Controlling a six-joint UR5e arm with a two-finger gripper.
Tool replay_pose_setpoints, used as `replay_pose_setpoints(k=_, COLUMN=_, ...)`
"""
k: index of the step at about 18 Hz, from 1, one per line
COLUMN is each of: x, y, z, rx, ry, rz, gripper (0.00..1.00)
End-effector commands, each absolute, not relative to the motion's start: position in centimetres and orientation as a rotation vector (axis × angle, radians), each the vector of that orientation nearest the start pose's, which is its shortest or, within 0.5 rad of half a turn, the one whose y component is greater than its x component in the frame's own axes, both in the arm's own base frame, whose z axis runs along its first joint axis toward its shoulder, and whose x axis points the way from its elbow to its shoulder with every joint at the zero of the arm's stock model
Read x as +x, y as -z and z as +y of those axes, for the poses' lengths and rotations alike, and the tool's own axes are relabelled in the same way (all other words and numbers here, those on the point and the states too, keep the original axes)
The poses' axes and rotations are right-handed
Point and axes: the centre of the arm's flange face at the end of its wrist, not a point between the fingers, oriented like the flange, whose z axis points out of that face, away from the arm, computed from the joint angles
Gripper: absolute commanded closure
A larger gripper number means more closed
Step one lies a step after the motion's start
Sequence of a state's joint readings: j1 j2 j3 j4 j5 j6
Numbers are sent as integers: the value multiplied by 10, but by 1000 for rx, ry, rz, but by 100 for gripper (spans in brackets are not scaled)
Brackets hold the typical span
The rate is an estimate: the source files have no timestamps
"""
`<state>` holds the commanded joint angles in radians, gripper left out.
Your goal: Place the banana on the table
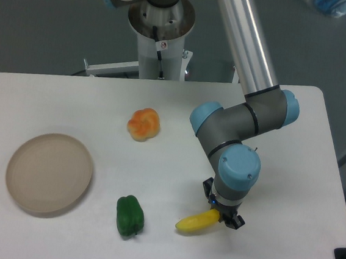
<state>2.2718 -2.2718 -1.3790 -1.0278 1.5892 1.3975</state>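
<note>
— Right of the green pepper (129,216), our tool (221,217) grips the small curved yellow banana (196,223), low over the white flat counter (289,196).
— We judge it's the set-down step: next we release, then lift clear.

Silver-and-grey arm with pale blue joint caps

Above the small black pincer (221,218) sits a blue-capped grey wrist; further up, a polished silver tube and a white base column.
</note>
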Motion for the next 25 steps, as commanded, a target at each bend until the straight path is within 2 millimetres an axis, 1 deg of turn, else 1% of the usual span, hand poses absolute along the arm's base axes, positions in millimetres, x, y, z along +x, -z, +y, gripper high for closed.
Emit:
replay_pose_setpoints(k=1, x=-364, y=-202, z=635, rx=-2951, ry=-64, rz=1068, gripper=25)
replay_pose_setpoints(k=2, x=-364, y=-204, z=635, rx=-2952, ry=-74, rz=1061, gripper=0)
replay_pose_setpoints(k=3, x=-365, y=-206, z=636, rx=-2946, ry=-88, rz=1058, gripper=0)
replay_pose_setpoints(k=5, x=-367, y=-218, z=635, rx=-2939, ry=-121, rz=1068, gripper=0)
replay_pose_setpoints(k=7, x=-370, y=-254, z=628, rx=-2926, ry=-169, rz=1057, gripper=0)
replay_pose_setpoints(k=8, x=-372, y=-268, z=624, rx=-2919, ry=-194, rz=1049, gripper=0)
replay_pose_setpoints(k=10, x=-376, y=-287, z=616, rx=-2912, ry=-223, rz=1033, gripper=0)
replay_pose_setpoints(k=11, x=-375, y=-297, z=613, rx=-2914, ry=-214, rz=1034, gripper=0)
replay_pose_setpoints(k=12, x=-375, y=-304, z=610, rx=-2923, ry=-196, rz=1033, gripper=0)
replay_pose_setpoints(k=13, x=-380, y=-312, z=600, rx=-2945, ry=-159, rz=1019, gripper=0)
replay_pose_setpoints(k=15, x=-386, y=-318, z=588, rx=-2958, ry=-118, rz=1009, gripper=0)
replay_pose_setpoints(k=17, x=-388, y=-326, z=581, rx=-2941, ry=-101, rz=1069, gripper=0)
replay_pose_setpoints(k=19, x=-391, y=-326, z=574, rx=-2929, ry=-90, rz=1124, gripper=0)
replay_pose_setpoints(k=20, x=-391, y=-328, z=572, rx=-2927, ry=-92, rz=1126, gripper=0)
replay_pose_setpoints(k=25, x=-389, y=-325, z=572, rx=-2927, ry=-84, rz=1128, gripper=0)
